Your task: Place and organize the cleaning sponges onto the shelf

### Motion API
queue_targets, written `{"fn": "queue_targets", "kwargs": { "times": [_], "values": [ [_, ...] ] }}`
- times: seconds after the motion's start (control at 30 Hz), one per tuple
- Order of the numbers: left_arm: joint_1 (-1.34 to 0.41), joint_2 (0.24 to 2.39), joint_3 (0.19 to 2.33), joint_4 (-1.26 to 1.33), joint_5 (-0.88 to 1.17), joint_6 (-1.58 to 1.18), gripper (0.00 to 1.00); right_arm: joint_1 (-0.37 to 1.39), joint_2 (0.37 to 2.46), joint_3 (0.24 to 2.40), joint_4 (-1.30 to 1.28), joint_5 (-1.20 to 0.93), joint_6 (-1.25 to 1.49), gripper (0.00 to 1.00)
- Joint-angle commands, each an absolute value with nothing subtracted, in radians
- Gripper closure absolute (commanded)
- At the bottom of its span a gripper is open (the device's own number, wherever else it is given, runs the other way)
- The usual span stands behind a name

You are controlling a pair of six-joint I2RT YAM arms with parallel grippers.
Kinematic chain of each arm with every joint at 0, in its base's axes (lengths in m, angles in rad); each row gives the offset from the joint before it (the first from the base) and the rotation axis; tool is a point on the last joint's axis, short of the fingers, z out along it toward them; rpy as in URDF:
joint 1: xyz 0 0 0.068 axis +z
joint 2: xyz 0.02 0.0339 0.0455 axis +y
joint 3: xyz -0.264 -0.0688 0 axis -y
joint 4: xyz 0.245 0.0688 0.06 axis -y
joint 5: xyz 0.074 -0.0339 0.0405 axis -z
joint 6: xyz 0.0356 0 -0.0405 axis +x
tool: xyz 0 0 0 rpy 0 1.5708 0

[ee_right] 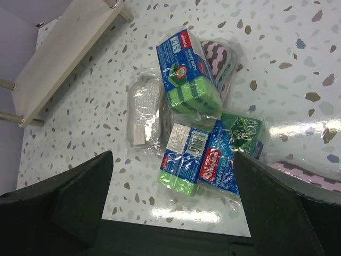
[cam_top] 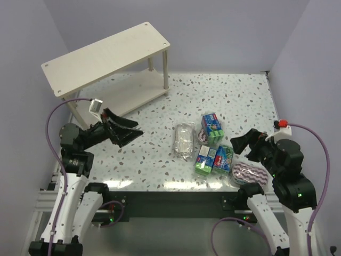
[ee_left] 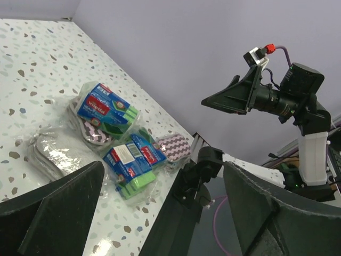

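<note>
The cream-white two-tier shelf (cam_top: 106,53) stands at the far left; its lower board shows in the right wrist view (ee_right: 69,42). The sponges lie clustered at centre right: a silvery pack (cam_top: 184,140), one green-and-blue pack (cam_top: 212,127) lying on a purple-striped pad (cam_top: 202,135), two more green-and-blue packs (cam_top: 204,160) (cam_top: 224,158), and a second purple-striped pad (cam_top: 249,174) near the front edge. My left gripper (cam_top: 125,133) is open and empty, left of the silvery pack. My right gripper (cam_top: 242,144) is open and empty, just right of the packs.
The speckled table (cam_top: 160,170) has purple-grey walls on three sides. Its dark front edge (cam_top: 176,194) runs close to the near packs. In the left wrist view the right arm (ee_left: 287,98) shows beyond the sponges.
</note>
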State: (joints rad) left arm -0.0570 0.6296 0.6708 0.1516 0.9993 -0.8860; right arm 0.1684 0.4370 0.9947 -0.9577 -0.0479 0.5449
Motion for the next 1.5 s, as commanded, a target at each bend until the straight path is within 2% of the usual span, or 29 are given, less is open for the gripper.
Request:
{"fn": "queue_targets", "kwargs": {
  "times": [0.0, 0.17, 0.3, 0.47, 0.77, 0.9, 1.07, 1.47],
  "values": [
    [-0.090, 0.637, 0.692, 0.192, 0.999, -0.893, 0.00, 0.169, 0.425, 1.019, -0.979, -0.018, 0.517, 0.02],
    [-0.243, 0.684, 0.632, 0.364, 0.970, -0.913, 0.00, 0.169, 0.451, 0.985, -0.988, -0.006, 0.506, 0.02],
    [-0.330, 0.745, 0.670, 0.217, 0.872, -0.792, 0.00, 0.169, 0.506, 0.974, -0.999, -0.003, 0.483, 0.02],
    [-0.405, 0.721, 0.719, 0.037, 0.759, -0.672, 0.00, 0.170, 0.584, 0.965, -0.965, -0.020, 0.425, 0.02],
    [-0.407, 0.663, 0.756, -0.124, 0.608, -0.615, 0.00, 0.181, 0.928, 1.109, -0.882, -0.005, 0.333, 0.02],
    [-0.407, 0.657, 0.793, -0.195, 0.549, -0.585, 0.00, 0.306, 1.101, 1.198, -0.861, 0.167, 0.336, 0.02],
    [-0.407, 0.621, 0.822, -0.267, 0.453, -0.566, 0.00, 0.388, 1.238, 1.216, -0.799, 0.216, 0.296, 0.02],
    [-0.407, 0.545, 0.795, -0.359, 0.354, -0.561, 0.00, 0.448, 1.377, 1.184, -0.721, 0.291, 0.236, 0.02]
  ]
}}
